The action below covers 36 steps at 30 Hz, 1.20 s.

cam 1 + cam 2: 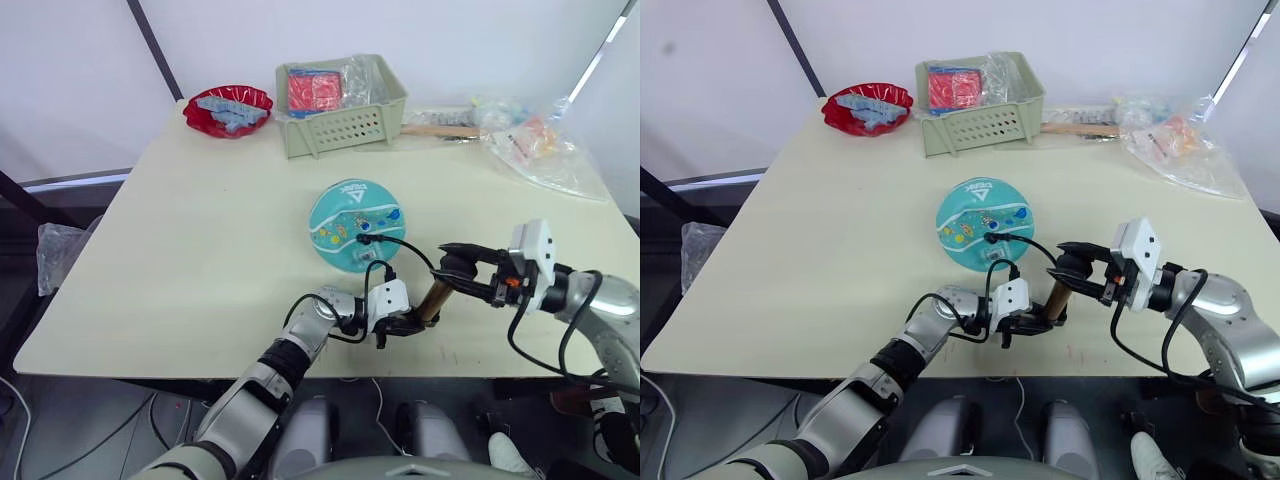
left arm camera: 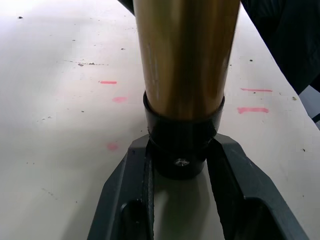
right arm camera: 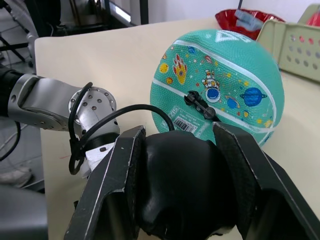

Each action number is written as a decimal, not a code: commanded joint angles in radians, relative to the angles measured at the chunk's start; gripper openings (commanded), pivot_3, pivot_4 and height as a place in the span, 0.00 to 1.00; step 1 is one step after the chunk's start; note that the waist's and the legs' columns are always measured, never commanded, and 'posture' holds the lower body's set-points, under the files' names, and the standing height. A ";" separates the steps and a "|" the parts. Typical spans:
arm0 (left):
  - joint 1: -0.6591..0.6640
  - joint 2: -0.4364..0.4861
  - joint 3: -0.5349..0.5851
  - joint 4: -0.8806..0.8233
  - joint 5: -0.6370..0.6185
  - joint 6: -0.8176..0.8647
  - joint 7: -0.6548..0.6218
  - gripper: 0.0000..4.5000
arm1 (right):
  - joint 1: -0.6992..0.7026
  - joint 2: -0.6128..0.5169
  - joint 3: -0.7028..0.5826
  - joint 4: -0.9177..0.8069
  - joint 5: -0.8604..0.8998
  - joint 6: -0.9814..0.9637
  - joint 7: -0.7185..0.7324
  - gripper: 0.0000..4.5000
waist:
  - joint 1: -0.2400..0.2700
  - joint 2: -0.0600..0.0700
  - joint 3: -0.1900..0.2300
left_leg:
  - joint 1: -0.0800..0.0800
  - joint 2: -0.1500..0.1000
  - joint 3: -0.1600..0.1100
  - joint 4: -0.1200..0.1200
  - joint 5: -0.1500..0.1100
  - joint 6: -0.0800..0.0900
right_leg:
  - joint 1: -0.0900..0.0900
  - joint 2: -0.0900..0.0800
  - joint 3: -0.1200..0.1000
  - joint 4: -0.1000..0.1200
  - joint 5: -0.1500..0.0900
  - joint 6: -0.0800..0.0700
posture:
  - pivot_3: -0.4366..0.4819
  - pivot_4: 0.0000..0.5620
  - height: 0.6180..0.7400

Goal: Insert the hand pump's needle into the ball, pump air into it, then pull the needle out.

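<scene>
A teal ball [image 1: 355, 225] printed with space cartoons rests mid-table. The hand pump [image 1: 433, 300] stands tilted in front of it, its gold barrel [image 2: 185, 50] rising from a black foot end. My left gripper [image 2: 182, 150] is shut on that foot end, low on the table. My right gripper [image 3: 180, 142] is shut on the black T-handle [image 3: 185, 190] at the pump's top. A thin black hose [image 1: 402, 246] curves from the pump to the ball. The needle's black fitting [image 3: 200, 105] sits against the ball's skin, and the metal tip is hidden.
A pale green basket [image 1: 345, 128] with red packets stands at the back. A red bowl [image 1: 228, 108] is to its left, and clear plastic bags [image 1: 540, 145] lie at the back right. The table's front edge [image 1: 300, 372] runs just below the pump.
</scene>
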State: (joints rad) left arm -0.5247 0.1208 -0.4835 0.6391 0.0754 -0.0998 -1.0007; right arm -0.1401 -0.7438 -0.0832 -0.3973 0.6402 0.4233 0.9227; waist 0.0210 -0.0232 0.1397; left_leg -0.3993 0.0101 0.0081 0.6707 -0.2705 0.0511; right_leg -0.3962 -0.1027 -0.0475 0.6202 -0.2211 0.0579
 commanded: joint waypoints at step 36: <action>0.032 0.031 -0.035 0.163 0.080 0.004 0.028 0.24 | -0.069 -0.141 -0.120 -0.095 0.175 0.181 -0.024 0.36 | -0.002 -0.005 0.001 | 0.001 0.000 -0.002 0.001 0.000 0.000 | 0.001 0.000 -0.002 0.000 0.000 0.001 | 0.48 0.27 0.98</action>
State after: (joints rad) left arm -0.5340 0.1172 -0.4827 0.6881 0.0761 -0.1456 -0.9956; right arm -0.2446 -0.8864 -0.2650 -0.5023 0.8814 0.6031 0.8865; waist 0.0195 -0.0284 0.1404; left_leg -0.3973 0.0098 0.0065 0.6715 -0.2704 0.0512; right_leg -0.3939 -0.1030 -0.0491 0.6201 -0.2213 0.0589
